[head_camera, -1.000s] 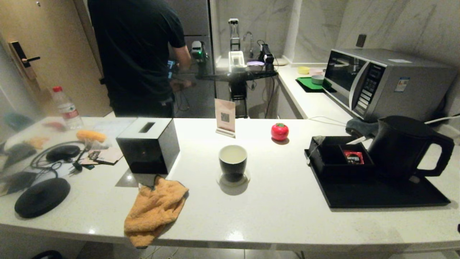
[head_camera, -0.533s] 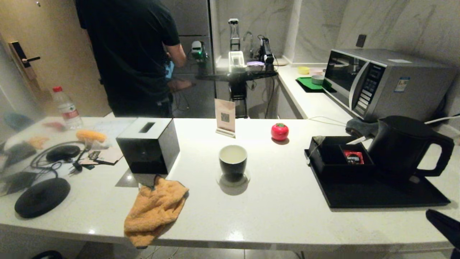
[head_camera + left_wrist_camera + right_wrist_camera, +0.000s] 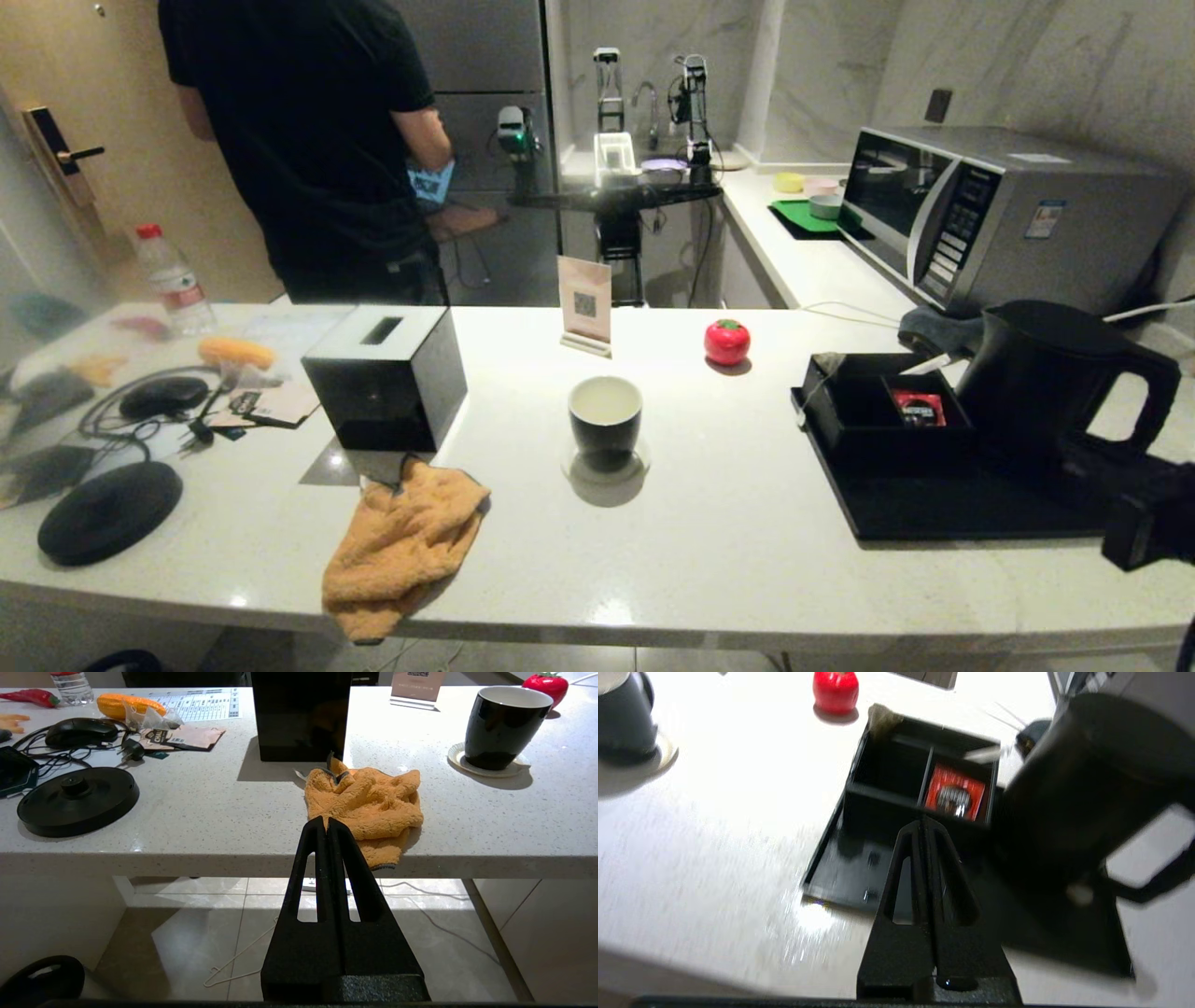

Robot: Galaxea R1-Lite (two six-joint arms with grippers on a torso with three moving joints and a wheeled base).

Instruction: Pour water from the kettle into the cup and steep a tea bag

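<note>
The counter [image 3: 709, 560] runs wide ahead of both arms. The microwave [image 3: 990, 210] sits far beyond the right gripper [image 3: 924, 823], past the kettle. A person [image 3: 299, 140] in a black shirt stands across the counter, well away from either arm.

The black tray [image 3: 859, 877] lies just under and ahead of the right gripper's tips. The kettle [image 3: 1069, 793] stands on it, close ahead and off to the gripper's outer side, its loop handle facing outward, nearest the arm. The compartment box [image 3: 920, 774] is straight ahead of the tips w/ a red sachet [image 3: 955, 795] in one cell. The tissue box [image 3: 301, 714] is ahead of the left gripper [image 3: 327, 823], beyond the orange cloth [image 3: 369, 805], which lies nearest those tips, draped over the counter edge. The kettle base disc [image 3: 77, 800] is off to the outer side of the left gripper. The cup [image 3: 504, 725] rests on a coaster toward the robot's right of the left gripper, well apart; inside looks white, no water can be made out. A red tomato-shaped thing [image 3: 835, 690] sits farther ahead of the right gripper.

Both grippers have fingers pressed together, holding nothing. The left one is held above counter level, parked.

Step in hand, by judgement: the right arm approaching the kettle handle. To do it well: spread the fingers before arriving, come at the handle's upright bar from the open outer side, keep clear of the compartment box, and grip high enough that the kettle won't swing when lifted. Pour not yet begun.
</note>
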